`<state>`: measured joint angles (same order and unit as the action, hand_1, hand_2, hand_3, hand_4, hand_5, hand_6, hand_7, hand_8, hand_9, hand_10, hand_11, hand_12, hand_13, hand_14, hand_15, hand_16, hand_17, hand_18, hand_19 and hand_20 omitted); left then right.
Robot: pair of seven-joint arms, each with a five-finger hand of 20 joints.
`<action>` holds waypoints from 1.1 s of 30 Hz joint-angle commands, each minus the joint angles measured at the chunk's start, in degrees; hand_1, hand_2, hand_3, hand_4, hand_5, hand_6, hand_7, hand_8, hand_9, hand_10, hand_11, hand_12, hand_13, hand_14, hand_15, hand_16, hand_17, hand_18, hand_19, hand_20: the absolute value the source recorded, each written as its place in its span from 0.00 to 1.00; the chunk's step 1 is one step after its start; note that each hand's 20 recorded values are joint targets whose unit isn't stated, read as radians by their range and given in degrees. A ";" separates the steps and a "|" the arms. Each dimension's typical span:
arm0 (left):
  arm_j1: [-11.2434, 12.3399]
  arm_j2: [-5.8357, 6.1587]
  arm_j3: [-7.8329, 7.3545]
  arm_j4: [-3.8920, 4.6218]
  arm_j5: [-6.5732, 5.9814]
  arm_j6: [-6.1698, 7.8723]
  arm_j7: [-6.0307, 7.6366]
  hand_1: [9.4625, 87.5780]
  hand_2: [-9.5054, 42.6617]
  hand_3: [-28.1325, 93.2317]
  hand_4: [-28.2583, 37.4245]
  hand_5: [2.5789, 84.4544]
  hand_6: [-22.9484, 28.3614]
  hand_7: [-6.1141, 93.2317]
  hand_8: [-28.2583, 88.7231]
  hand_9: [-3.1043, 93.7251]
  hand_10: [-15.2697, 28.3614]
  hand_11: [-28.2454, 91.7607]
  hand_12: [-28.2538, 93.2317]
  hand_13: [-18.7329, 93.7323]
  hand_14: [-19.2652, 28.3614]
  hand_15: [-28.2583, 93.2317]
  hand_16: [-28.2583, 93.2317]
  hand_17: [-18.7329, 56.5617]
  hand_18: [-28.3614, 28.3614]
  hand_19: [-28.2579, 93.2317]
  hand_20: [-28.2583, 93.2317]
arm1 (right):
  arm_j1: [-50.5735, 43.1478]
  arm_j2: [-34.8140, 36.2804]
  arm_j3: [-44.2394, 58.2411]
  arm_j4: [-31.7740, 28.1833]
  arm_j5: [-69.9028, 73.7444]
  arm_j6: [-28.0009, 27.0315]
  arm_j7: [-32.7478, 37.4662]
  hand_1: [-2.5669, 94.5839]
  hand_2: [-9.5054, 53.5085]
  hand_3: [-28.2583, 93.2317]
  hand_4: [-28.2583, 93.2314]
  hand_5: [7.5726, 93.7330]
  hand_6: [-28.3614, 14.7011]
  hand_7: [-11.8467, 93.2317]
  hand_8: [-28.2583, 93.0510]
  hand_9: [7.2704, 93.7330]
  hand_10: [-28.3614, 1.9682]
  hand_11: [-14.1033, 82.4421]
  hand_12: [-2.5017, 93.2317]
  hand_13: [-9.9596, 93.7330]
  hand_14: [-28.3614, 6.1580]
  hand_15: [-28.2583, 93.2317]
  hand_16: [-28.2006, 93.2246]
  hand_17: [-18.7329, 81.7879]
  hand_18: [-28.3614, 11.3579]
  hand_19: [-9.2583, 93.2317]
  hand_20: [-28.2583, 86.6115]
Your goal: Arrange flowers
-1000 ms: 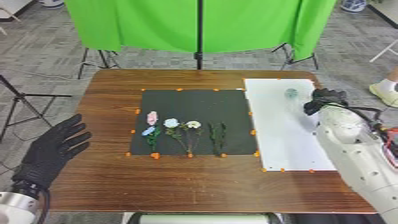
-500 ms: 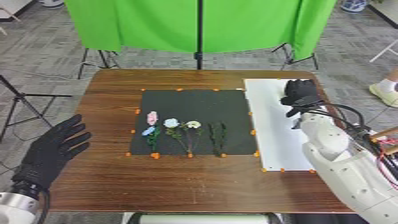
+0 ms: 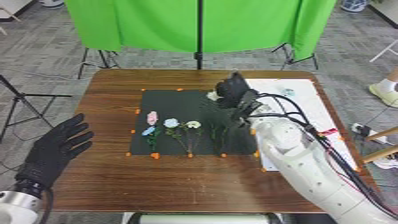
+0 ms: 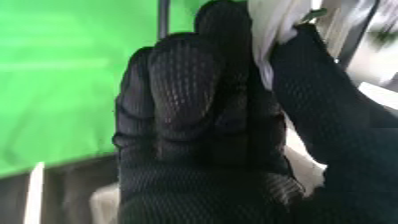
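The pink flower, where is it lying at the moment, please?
In the head view, the pink flower lies near the left edge of the black mat, just beyond the blue flower.

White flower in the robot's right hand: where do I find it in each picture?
Head view: the white flower is just right of centre, at the right hand, over the far part of the dark mat.
Right wrist view: its pale petals are pinched between that hand's thumb and fingers.
Shared landmark: the green cloth, beyond the table in one, behind the glove in the other.
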<state>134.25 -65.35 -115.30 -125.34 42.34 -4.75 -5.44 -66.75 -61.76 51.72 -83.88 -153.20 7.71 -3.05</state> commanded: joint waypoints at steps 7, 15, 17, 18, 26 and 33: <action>0.32 -0.40 0.09 0.47 0.22 -0.74 -0.74 0.21 0.17 0.82 0.01 0.32 0.50 0.30 0.13 0.25 0.58 0.48 0.34 0.30 0.68 0.60 0.21 0.12 0.84 0.62 0.31 | -0.31 1.07 -0.01 2.76 -2.98 1.32 -1.86 0.50 0.03 0.91 0.00 0.80 0.74 0.47 0.13 0.93 0.85 0.39 0.45 0.87 0.79 0.71 0.47 0.46 0.30 0.83 0.58; 0.42 -0.46 0.22 0.44 0.16 -0.45 -0.57 0.21 0.17 0.82 0.01 0.32 0.50 0.30 0.13 0.25 0.59 0.48 0.34 0.30 0.68 0.60 0.20 0.12 0.85 0.61 0.31 | -1.97 2.97 1.62 1.28 -4.61 -0.74 -6.76 0.50 0.04 0.89 0.00 0.78 0.77 0.47 0.12 0.92 0.86 0.38 0.45 0.84 0.80 0.72 0.47 0.44 0.31 0.81 0.57; 0.44 -0.45 0.13 0.45 0.07 -0.56 -0.65 0.21 0.17 0.82 0.00 0.32 0.50 0.30 0.13 0.25 0.59 0.48 0.34 0.30 0.68 0.60 0.20 0.12 0.85 0.62 0.31 | -2.44 3.13 2.32 0.79 -5.05 -2.29 -7.53 0.50 0.04 0.89 0.00 0.77 0.78 0.47 0.12 0.91 0.87 0.35 0.46 0.83 0.80 0.71 0.48 0.43 0.31 0.80 0.57; 0.52 -0.39 0.13 0.42 0.12 -0.47 -0.58 0.21 0.17 0.82 0.00 0.32 0.50 0.30 0.13 0.25 0.59 0.48 0.34 0.30 0.68 0.60 0.20 0.12 0.85 0.62 0.31 | -2.61 3.15 2.57 0.50 -4.62 -3.25 -7.65 0.50 0.04 0.89 0.00 0.77 0.78 0.47 0.12 0.91 0.88 0.34 0.47 0.82 0.81 0.71 0.49 0.43 0.31 0.80 0.58; 0.66 -0.39 0.03 0.39 0.01 -0.32 -0.45 0.21 0.17 0.82 0.00 0.32 0.50 0.30 0.13 0.25 0.59 0.48 0.34 0.30 0.68 0.60 0.20 0.12 0.85 0.62 0.31 | -3.65 2.95 4.01 -0.87 -1.32 -3.84 -7.63 0.39 0.00 0.91 0.00 0.67 0.78 0.46 0.11 0.80 0.84 0.44 0.37 0.77 0.79 0.73 0.45 0.41 0.31 0.78 0.59; 0.58 -0.41 -0.06 0.41 0.02 -0.43 -0.58 0.21 0.17 0.82 0.01 0.32 0.50 0.29 0.13 0.25 0.59 0.48 0.34 0.30 0.68 0.60 0.20 0.12 0.85 0.62 0.31 | -4.21 2.65 8.38 -3.54 6.99 -2.49 -5.66 0.27 0.00 0.95 0.00 0.63 0.75 0.41 0.05 0.71 0.73 0.53 0.26 0.74 0.74 0.75 0.44 0.39 0.28 0.78 0.60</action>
<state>134.16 -65.39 -115.31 -125.28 42.33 -4.88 -5.54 -70.94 -59.12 56.19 -84.90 -151.80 3.86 -10.44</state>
